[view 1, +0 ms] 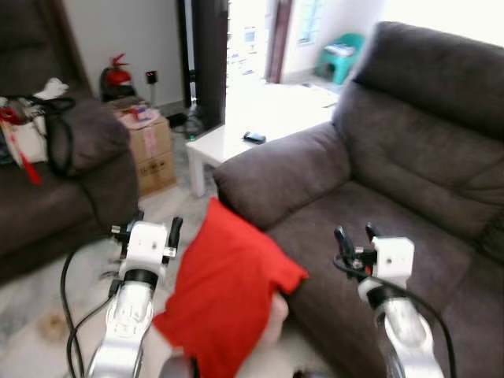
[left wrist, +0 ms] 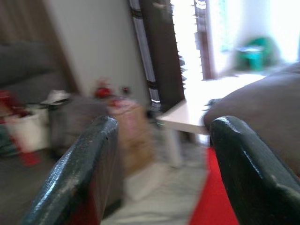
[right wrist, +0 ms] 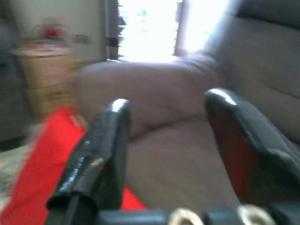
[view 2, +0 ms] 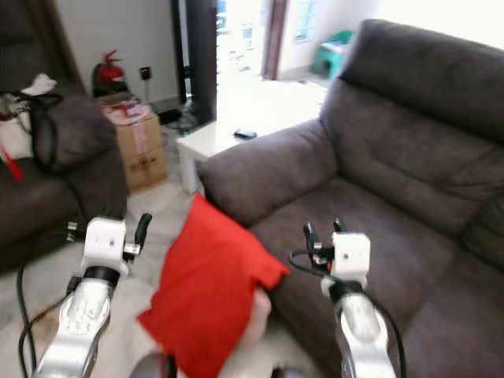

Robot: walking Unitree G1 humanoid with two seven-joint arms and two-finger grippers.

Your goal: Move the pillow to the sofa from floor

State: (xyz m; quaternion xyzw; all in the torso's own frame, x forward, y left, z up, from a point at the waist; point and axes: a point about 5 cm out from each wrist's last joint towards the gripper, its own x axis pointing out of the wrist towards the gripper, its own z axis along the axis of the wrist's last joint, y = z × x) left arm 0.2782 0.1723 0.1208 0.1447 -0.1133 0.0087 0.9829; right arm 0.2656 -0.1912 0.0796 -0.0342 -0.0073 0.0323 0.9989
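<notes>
A red pillow (view 1: 224,287) stands tilted on the floor, leaning against the front of the dark grey sofa (view 1: 409,181) below its armrest. My left gripper (view 1: 153,228) is raised to the pillow's left, open and holding nothing. My right gripper (view 1: 354,240) hovers over the sofa seat to the pillow's right, also open and holding nothing. In the right wrist view the red pillow (right wrist: 42,159) lies beside the sofa seat (right wrist: 173,159). In the left wrist view the pillow's red edge (left wrist: 213,201) shows near one finger.
A second dark sofa (view 1: 55,189) with bags stands at the left. A cardboard box (view 1: 150,150) and a red fire extinguisher (view 1: 116,76) are behind it. A white low table (view 1: 236,142) sits beyond the armrest. Pale floor (view 1: 47,307) lies between the sofas.
</notes>
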